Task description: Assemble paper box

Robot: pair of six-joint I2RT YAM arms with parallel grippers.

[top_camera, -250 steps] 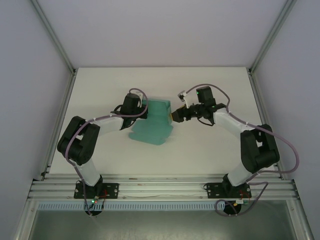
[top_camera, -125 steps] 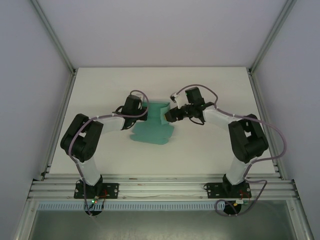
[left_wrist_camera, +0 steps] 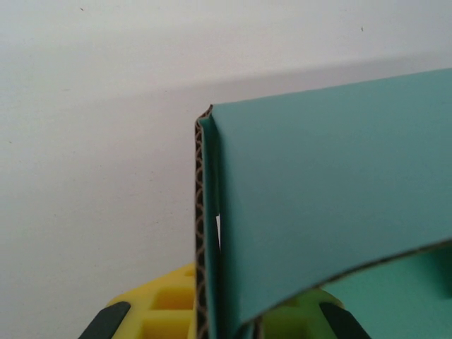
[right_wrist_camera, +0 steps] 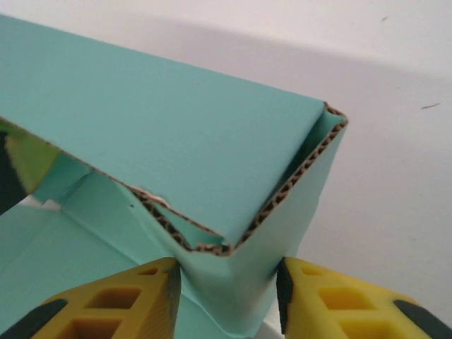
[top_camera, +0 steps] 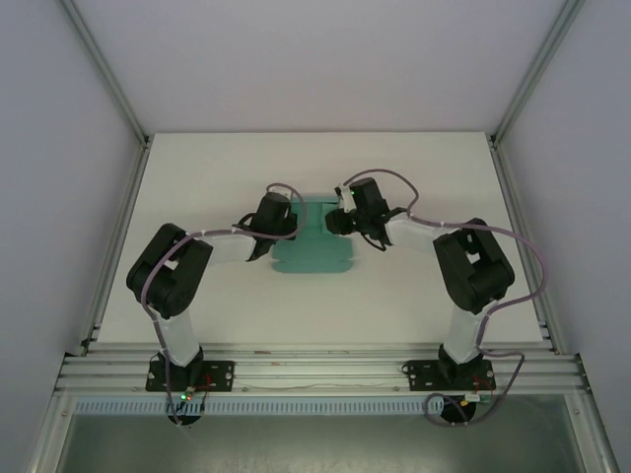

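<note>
Grippers at the far edge of the box

Your right gripper (right_wrist_camera: 226,296) is clamped on the box (right_wrist_camera: 176,134). Its two yellow fingers (right_wrist_camera: 120,300) press either side of a folded corner, with teal board filling the gap between them. Your left gripper (left_wrist_camera: 226,318) straddles an upright wall of the same box. One yellow finger (left_wrist_camera: 155,311) lies against the wall's outer face. The other is partly covered by a flap that curves over it, so you cannot tell whether that grip is closed.

From above, both arms fold inward from their bases, elbows pushed out to the sides. Their wrists turn toward each other, so the left gripper (top_camera: 291,221) and right gripper (top_camera: 332,223) come close together across the raised part of the box (top_camera: 314,254). Purple cables loop over each wrist.

The box lies mid-table between the arms, its flat base spread toward you and its far edge folded up. It is smooth, matte teal board, with brown corrugated fluting showing at every cut edge. At the right corner the layers double over into a tight V. The table (top_camera: 197,177) is plain matte white.
</note>
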